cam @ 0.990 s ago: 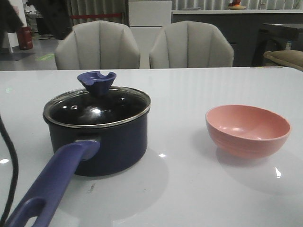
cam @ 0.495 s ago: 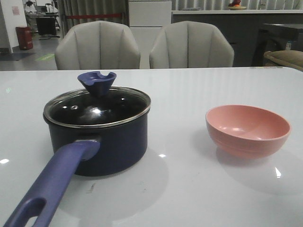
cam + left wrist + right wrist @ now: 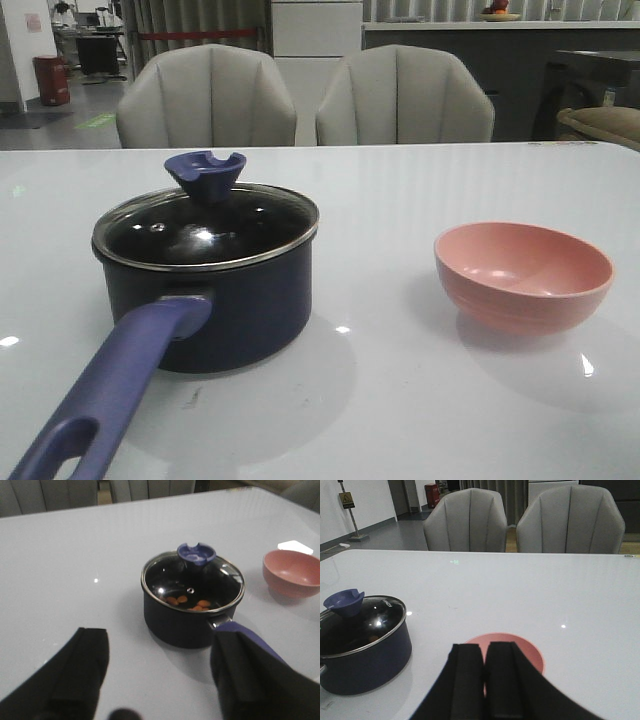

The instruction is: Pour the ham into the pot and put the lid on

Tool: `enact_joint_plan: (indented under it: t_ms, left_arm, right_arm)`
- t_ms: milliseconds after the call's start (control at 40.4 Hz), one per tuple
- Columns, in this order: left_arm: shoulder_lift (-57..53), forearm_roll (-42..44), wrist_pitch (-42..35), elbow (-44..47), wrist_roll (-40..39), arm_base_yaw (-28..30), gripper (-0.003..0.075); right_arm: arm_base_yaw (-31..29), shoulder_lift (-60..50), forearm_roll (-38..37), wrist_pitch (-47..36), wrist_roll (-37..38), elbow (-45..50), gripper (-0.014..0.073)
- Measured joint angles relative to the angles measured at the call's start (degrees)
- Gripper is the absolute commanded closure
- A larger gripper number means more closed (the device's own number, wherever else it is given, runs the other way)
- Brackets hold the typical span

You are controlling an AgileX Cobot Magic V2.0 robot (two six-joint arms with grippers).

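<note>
The navy pot (image 3: 235, 305) stands on the white table (image 3: 400, 400), left of centre, its long purple-blue handle (image 3: 110, 390) pointing toward me. The glass lid (image 3: 210, 232) sits closed on it, knob (image 3: 205, 175) upward. In the left wrist view, orange-pink ham (image 3: 176, 600) chunks show through the lid (image 3: 192, 582) on the pot's bottom. My left gripper (image 3: 160, 637) is open and holds nothing, back from the pot (image 3: 185, 625), one finger overlapping the handle (image 3: 235, 627). My right gripper (image 3: 484, 647) is shut and holds nothing, in front of the pink bowl (image 3: 532, 652). Neither gripper shows in the front view.
The pink bowl (image 3: 523, 275) stands with nothing in it on the table's right side, well apart from the pot. Two grey chairs (image 3: 205, 95) stand behind the far table edge. Bare table surface lies between pot and bowl.
A dark cable and arm part at the front view's left edge one second ago has gone from view. Pot, lid and bowl have not moved.
</note>
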Motion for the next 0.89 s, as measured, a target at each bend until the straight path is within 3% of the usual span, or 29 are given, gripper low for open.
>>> enact_joint_plan:
  t_ms: [74, 148, 891]
  left_arm:
    - [-2.6, 0.0, -2.1, 1.2, 0.0, 0.0, 0.0622]
    - [-3.6, 0.0, -3.7, 1.9, 0.0, 0.0, 0.0593]
    - [-3.9, 0.0, -4.7, 3.0, 0.0, 1.1, 0.0607]
  right_arm:
    - [0.0, 0.0, 0.0, 0.0, 0.0, 0.0, 0.0432]
    - [0.0, 0.0, 0.0, 0.0, 0.0, 0.0, 0.0432]
    - [0.0, 0.0, 0.0, 0.0, 0.0, 0.0, 0.0432]
